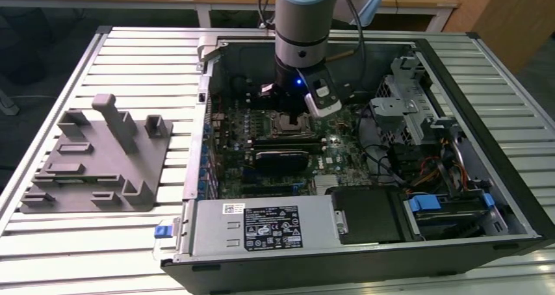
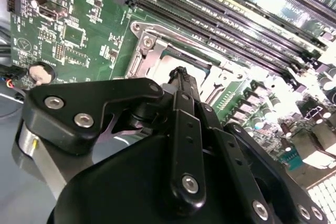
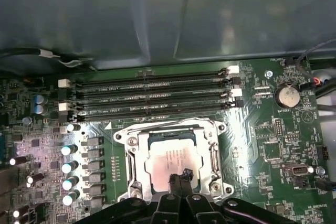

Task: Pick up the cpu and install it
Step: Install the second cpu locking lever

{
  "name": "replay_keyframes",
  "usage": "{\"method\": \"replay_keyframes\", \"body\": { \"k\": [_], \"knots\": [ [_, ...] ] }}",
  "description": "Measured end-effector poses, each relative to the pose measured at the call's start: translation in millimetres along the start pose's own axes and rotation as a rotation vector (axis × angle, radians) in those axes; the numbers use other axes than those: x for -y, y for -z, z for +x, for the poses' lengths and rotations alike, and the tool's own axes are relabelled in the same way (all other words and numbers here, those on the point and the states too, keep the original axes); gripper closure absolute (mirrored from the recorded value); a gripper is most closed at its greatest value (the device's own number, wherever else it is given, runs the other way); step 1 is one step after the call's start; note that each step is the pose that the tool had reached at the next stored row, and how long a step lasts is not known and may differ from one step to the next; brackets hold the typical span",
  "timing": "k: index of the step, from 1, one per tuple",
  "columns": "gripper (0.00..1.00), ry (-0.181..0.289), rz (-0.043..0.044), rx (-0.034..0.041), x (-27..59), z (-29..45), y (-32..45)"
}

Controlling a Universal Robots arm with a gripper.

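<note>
The cpu (image 3: 167, 157), a small silvery square chip, lies flat inside the metal socket frame (image 3: 212, 156) on the green motherboard (image 1: 334, 155) of the opened computer case. My gripper (image 3: 181, 174) hangs straight over the socket, its two black fingers pressed together and shut, their tips at the chip's edge. I cannot tell whether the tips touch the chip. In the second wrist view the gripper (image 2: 181, 73) points down at the socket frame (image 2: 149, 51). In the exterior view the gripper (image 1: 295, 118) stands over the middle of the board.
Black memory slots (image 3: 152, 95) run beside the socket. A black ribbed module (image 1: 279, 160) lies on the board in front of the socket. The power supply (image 1: 260, 227) and drive cage (image 1: 407, 106) flank the board. A grey tray with upright posts (image 1: 95, 158) sits on the table at the exterior view's left.
</note>
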State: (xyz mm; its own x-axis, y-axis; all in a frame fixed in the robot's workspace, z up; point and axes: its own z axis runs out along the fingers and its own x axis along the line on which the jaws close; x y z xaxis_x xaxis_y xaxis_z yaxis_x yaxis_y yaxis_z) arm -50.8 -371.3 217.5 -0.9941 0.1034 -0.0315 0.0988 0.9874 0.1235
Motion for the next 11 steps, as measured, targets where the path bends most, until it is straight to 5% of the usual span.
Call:
{"method": "replay_keyframes", "body": {
  "k": [3, 11],
  "knots": [
    [0.89, 0.001, 0.0087, 0.0008, -0.8, 0.0, 2.1],
    [0.89, 0.001, 0.0101, 0.001, -1.7, -0.2, 7.5]
  ]
}}
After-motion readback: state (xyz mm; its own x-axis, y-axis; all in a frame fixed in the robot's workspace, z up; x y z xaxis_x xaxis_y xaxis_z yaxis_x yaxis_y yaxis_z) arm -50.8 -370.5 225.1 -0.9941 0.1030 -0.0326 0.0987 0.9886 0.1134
